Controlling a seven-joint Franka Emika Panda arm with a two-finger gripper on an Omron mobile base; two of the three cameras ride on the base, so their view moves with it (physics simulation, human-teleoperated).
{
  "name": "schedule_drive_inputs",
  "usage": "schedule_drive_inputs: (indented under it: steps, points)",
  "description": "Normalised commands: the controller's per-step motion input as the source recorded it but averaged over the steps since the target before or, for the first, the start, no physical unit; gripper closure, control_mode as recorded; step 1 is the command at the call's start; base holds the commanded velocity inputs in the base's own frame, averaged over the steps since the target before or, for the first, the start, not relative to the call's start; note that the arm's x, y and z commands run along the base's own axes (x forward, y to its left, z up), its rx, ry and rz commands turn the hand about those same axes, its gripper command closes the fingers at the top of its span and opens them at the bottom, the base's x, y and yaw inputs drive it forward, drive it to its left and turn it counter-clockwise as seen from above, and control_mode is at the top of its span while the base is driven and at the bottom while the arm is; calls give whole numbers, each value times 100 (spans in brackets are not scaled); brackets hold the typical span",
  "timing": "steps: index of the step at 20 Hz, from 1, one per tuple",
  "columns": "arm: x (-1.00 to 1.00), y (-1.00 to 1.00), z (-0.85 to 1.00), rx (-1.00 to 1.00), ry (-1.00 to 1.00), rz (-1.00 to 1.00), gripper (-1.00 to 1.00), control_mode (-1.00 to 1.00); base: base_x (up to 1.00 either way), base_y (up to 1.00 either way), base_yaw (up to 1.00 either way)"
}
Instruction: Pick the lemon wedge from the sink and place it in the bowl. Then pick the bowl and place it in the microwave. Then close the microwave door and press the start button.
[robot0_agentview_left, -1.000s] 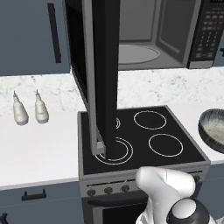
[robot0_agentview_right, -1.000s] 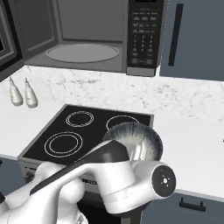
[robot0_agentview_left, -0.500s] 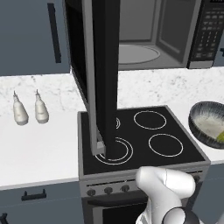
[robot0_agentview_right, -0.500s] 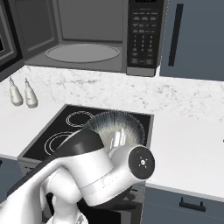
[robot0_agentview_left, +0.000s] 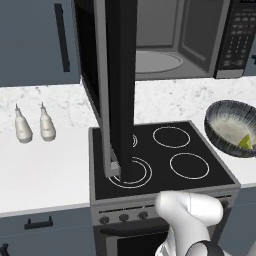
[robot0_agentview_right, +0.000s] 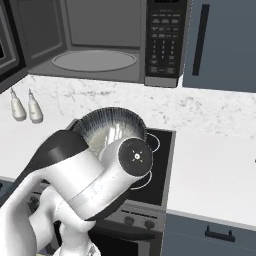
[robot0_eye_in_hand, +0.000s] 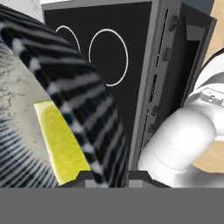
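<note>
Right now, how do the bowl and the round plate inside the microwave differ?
The bowl is deep, with a dark ribbed wall, and holds a yellow lemon wedge; the microwave's turntable plate is flat, plain grey and bare. The bowl hangs over the stove's right edge; the plate lies inside the microwave. Both are round.

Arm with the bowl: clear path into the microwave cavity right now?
Probably yes. The microwave door is swung wide open, the cavity's turntable is bare, and the bowl with the lemon wedge hangs above the stove, below the opening.
</note>
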Motion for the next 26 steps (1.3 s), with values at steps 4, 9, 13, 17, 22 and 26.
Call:
schedule_drive_inputs:
  steps: [4, 9, 13, 17, 22, 26]
  points:
    - [0, 25, 56, 0, -6, 4, 100, -100, 0, 0, 0]
    - [0, 40, 52, 0, -9, 4, 100, -100, 0, 0, 0]
    - [8, 45, 38, 0, -8, 4, 100, -100, 0, 0, 0]
    - [19, 41, 35, 0, -5, 3, 100, -100, 0, 0, 0]
    - [26, 27, 44, 0, -4, 0, 100, -100, 0, 0, 0]
    - [27, 30, 51, -1, -1, 0, 100, -100, 0, 0, 0]
